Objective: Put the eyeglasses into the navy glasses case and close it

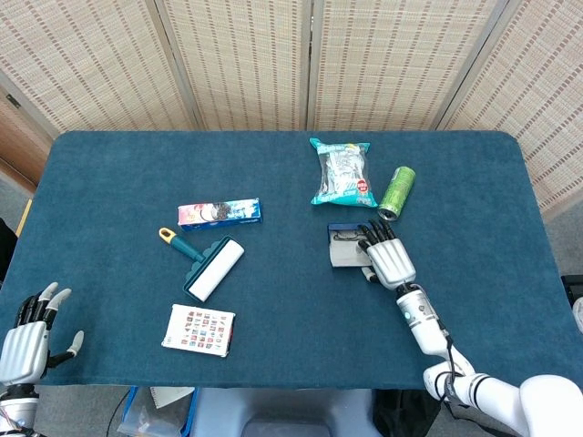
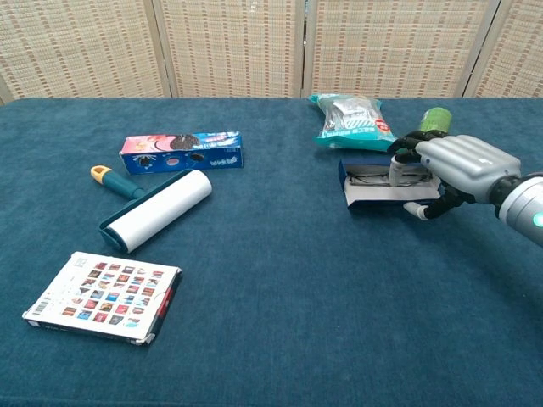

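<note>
Crowding the navy glasses case: snack bag, green can.

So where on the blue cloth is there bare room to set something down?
Bare cloth spans the middle, between the white lint roller and the navy glasses case. The far right is crowded: the right robot hand on the case, teal snack bag, green can.

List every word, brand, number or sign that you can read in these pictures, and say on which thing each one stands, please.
No text can be read.
Blue cookie box: print too blurred.
Teal snack bag: red label too small.
Green can: print illegible.
Card of small pictures: tiles too small.
Navy glasses case: no lettering seen.
</note>
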### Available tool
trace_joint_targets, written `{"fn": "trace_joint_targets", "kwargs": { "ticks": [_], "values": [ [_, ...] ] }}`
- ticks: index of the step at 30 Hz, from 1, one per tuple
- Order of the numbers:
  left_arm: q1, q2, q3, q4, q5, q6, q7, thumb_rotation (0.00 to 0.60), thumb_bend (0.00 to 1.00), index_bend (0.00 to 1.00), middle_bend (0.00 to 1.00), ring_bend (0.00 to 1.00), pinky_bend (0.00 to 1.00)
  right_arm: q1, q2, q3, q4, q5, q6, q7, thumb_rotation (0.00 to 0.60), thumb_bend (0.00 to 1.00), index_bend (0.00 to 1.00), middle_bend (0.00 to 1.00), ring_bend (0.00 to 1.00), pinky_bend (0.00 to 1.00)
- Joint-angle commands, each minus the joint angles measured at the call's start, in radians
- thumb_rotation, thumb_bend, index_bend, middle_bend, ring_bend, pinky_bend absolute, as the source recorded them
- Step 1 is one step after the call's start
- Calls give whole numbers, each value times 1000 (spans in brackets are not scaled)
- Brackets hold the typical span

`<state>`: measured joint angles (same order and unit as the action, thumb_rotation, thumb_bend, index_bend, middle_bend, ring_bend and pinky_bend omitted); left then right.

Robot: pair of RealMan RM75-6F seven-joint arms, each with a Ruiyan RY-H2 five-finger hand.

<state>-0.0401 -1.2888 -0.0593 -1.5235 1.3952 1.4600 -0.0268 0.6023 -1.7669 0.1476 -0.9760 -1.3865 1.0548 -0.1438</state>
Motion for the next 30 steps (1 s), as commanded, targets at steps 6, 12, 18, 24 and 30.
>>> {"fn": "trace_joint_targets", "kwargs": {
  "ticks": [6,12,18,24,30],
  "values": [
    [1,-3,2,8,-3,-4,-4,600,331,143,53,63,0,11,-25,6,39,1,1,16,600,343,485,168,0,1],
    [0,-6,0,14,-4,-5,-8,600,331,143,52,63,0,19,-43,12,65,8,-5,26,600,349,534,197,0,1],
    [2,-7,0,19,-5,-4,-13,600,331,143,53,63,0,26,-54,15,86,7,-5,41,600,410,588,229,0,1],
    [2,-9,1,23,-5,-5,-16,600,331,143,52,63,0,22,-48,5,83,-2,0,52,600,449,619,249,0,1],
    [0,-9,1,23,0,-6,-16,600,331,143,52,63,0,-20,6,-44,-4,-46,54,49,600,451,628,255,0,1]
  ]
}}
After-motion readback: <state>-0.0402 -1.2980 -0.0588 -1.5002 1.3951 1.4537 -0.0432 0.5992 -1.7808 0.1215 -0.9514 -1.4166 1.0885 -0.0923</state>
